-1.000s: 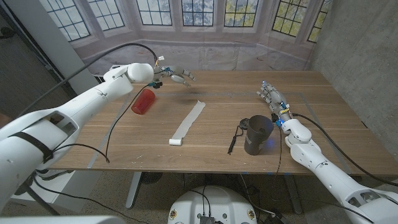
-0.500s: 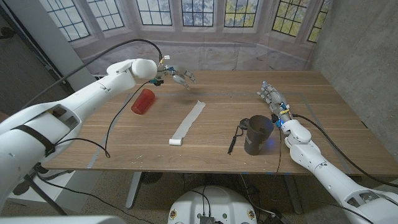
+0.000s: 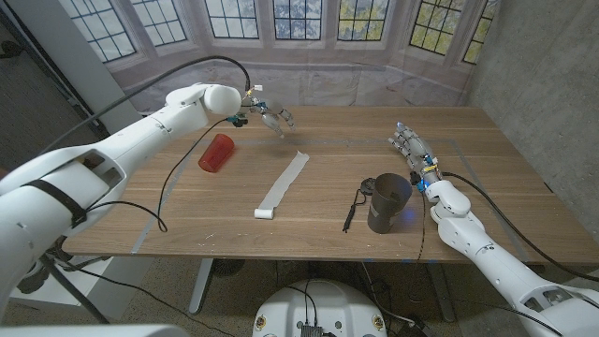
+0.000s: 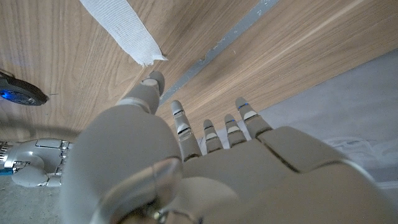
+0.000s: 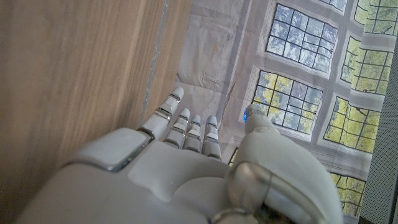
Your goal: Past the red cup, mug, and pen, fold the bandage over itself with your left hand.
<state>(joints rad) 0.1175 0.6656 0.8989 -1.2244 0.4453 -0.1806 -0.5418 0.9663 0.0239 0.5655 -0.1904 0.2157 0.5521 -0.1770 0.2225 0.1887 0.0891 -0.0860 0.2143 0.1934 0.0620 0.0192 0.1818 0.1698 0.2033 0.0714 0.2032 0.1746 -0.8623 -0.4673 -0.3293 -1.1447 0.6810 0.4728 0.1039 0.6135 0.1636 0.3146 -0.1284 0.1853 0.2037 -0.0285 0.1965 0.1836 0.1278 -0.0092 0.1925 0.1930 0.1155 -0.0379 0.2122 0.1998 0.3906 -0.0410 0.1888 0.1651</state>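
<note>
Reaching step: left hand [image 3: 267, 114], fingers apart and empty, hovers just past the bandage's [image 3: 284, 183] far end, flat mid-table [image 3: 487, 150]. Next: lower, pinch that end, fold toward the roll.

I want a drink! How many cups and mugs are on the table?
2. The red cup lies on its side near the left hand. The dark mug stands by the right arm, beside the pen.

Table [image 3: 328, 201]: matt grained wood. Bandage [image 3: 284, 184]: white woven cloth. Cup [image 3: 216, 153]: glossy red plastic. Mug [image 3: 387, 202]: dark, matt. Hands: smooth pale plastic.
</note>
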